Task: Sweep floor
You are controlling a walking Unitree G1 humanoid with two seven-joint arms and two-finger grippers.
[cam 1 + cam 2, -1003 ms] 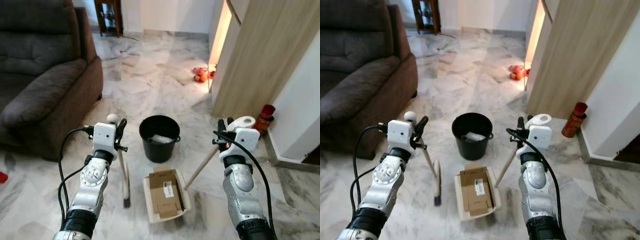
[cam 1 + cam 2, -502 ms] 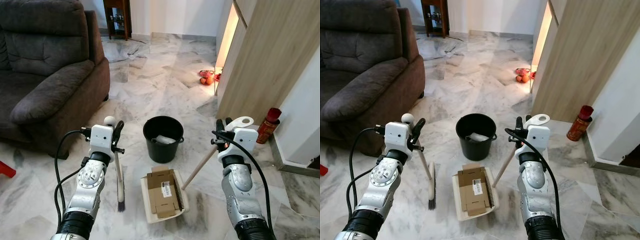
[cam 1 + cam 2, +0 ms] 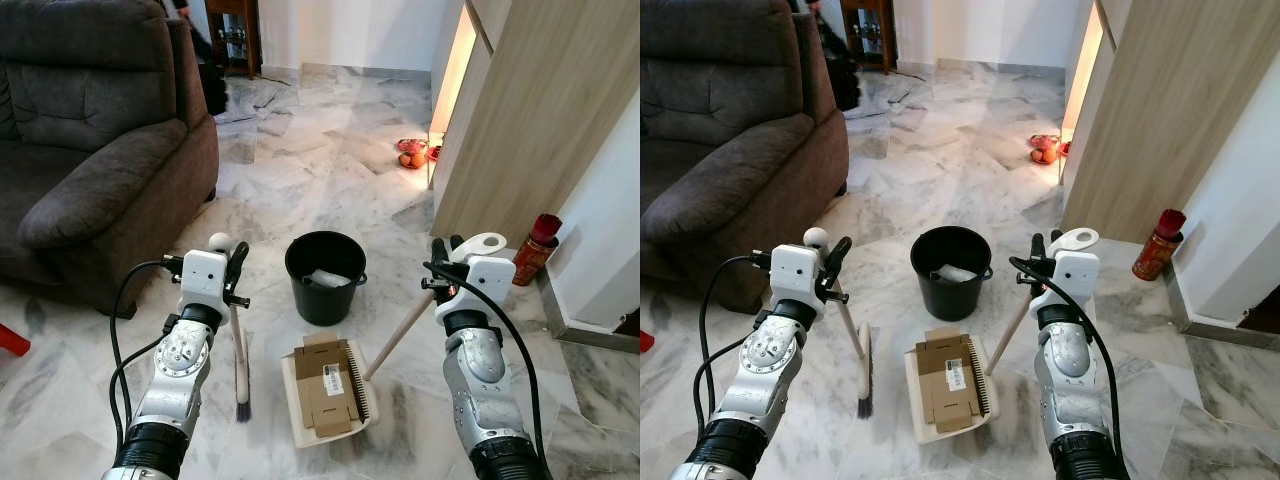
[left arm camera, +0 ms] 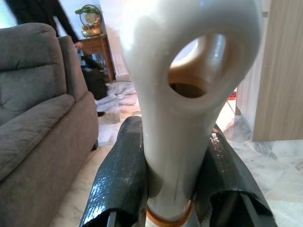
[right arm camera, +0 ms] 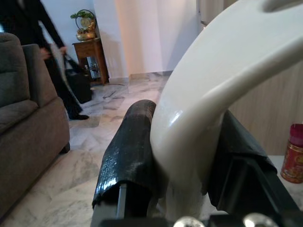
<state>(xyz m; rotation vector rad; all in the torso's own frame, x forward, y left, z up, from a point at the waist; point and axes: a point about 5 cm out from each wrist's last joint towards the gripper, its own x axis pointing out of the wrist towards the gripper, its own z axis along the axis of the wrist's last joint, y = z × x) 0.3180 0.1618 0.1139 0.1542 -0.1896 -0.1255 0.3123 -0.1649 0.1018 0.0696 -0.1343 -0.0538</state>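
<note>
my left gripper clamps broom handle, bristles on marble floor | my right gripper clamps dustpan handle | dustpan before black bucket, carries cardboard box; its white label unreadable

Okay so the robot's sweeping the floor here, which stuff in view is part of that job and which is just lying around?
Part of the job:
- broom, held by the left gripper
- dustpan with flattened cardboard in it, its handle in the right gripper
- black bucket

Just lying about:
- brown sofa
- red can by the wall
- oranges on the floor
- wooden side table
</note>
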